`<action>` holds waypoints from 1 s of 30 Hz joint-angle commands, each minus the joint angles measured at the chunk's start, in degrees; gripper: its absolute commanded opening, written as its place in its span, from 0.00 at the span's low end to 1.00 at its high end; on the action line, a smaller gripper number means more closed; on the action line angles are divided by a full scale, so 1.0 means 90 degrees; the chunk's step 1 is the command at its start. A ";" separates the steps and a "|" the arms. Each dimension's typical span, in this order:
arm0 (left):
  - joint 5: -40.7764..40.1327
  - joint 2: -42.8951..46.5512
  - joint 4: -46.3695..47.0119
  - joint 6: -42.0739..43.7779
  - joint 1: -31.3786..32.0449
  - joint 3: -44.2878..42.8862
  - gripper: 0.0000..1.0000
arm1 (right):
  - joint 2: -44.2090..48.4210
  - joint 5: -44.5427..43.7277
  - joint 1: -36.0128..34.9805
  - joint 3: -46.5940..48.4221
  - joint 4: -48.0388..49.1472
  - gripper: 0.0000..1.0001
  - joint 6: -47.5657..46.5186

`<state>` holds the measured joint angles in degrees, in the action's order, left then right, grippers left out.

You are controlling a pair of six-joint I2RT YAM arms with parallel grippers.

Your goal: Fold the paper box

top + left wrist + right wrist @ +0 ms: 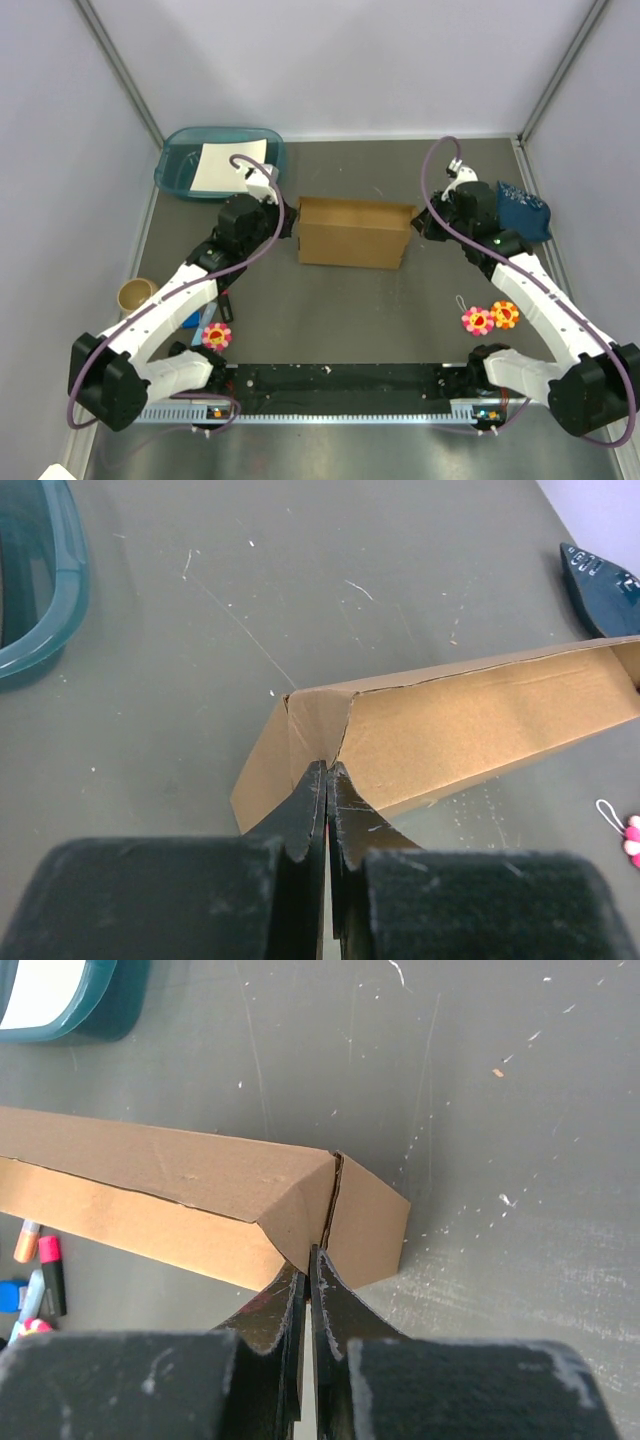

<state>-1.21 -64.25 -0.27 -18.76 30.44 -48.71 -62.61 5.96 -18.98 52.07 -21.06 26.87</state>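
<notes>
Seen from above, the paper box [355,232] lies at the middle of the table [300,310], its long sides running from 9 to 3 o'clock. The left hand [288,222] meets its 9 o'clock end and the right hand [416,226] its 3 o'clock end. A teal tray [172,170] holding a white sheet [225,165] sits at 11 o'clock from the box. A dark blue object [525,208] is at 2 o'clock and a paper cup [135,294] at 8 o'clock. In the left wrist view the hand's fingers are pressed together. Their tips touch the seam where the box's end wall meets its long side, and the box runs off toward 2 o'clock. In the right wrist view the fingers are likewise together, with no gap, their tips at the crack beside the end flap. The box stretches toward 9 o'clock, and marker pens [45,1275] lie at 8 o'clock.
</notes>
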 commanded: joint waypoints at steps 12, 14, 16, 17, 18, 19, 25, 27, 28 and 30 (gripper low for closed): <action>0.0193 0.0273 0.0430 -0.0162 -0.0091 0.0294 0.34 | -0.0045 -0.0515 -0.0108 -0.0249 -0.0824 0.00 -0.0330; -0.0060 0.0293 0.0431 -0.0083 -0.0091 0.0334 0.36 | -0.0036 -0.0515 -0.0117 -0.0239 -0.0834 0.00 -0.0330; -0.0148 0.0283 0.0411 0.0014 -0.0091 0.0353 0.37 | -0.0036 -0.0515 -0.0117 -0.0210 -0.0834 0.00 -0.0330; -0.0177 0.0274 0.0411 0.0044 -0.0091 0.0353 0.37 | -0.0055 -0.0506 -0.0127 -0.0210 -0.0834 0.00 -0.0320; -0.0216 0.0254 0.0402 0.0073 -0.0091 0.0363 0.37 | -0.0045 -0.0496 -0.0127 -0.0191 -0.0844 0.00 -0.0330; -0.0284 0.0254 0.0430 0.0073 -0.0091 0.0373 0.36 | -0.0045 -0.0505 -0.0137 -0.0190 -0.0844 0.00 -0.0330; -0.0295 0.0234 0.0655 0.0073 -0.0091 0.0393 0.26 | -0.0055 -0.0506 -0.0176 -0.0181 -0.0853 0.00 -0.0339; -0.0227 0.0244 0.0772 0.0063 -0.0091 0.0383 0.23 | -0.0074 -0.0525 -0.0195 -0.0171 -0.0844 0.00 -0.0368; -0.0207 0.0244 0.0802 0.0054 -0.0091 0.0392 0.22 | -0.0075 -0.0535 -0.0205 -0.0171 -0.0844 0.00 -0.0378; -0.0158 0.0225 0.0918 0.0054 -0.0091 0.0383 0.22 | -0.0104 -0.0583 -0.0244 -0.0181 -0.0844 0.00 -0.0398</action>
<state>-2.66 -63.11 2.94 -19.03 29.78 -45.30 -62.00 3.18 -20.47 51.75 -21.06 25.15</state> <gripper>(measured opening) 0.225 0.007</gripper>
